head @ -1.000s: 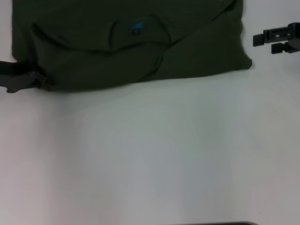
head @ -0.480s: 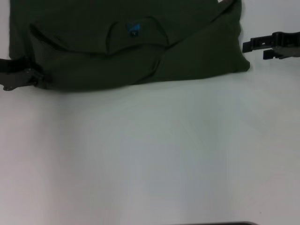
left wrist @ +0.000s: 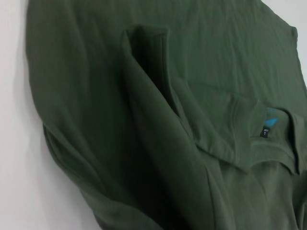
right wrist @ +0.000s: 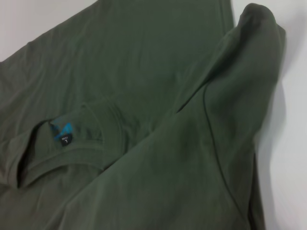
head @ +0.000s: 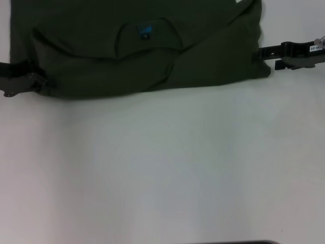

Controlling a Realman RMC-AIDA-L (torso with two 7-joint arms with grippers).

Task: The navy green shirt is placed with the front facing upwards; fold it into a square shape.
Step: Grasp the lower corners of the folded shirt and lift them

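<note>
At far bench edge, both end effectors, left and right, meet navy green shirt corners; grip state unclear. Next: secure hold, fold toward body.

White table filled most of the head view, plain matte surface, faint shading across it. A thin dark strip sat at the table's near edge, right of centre; could not tell what it was. The same white tabletop showed along one side of the left wrist view and at two corners of the right wrist view.
</note>
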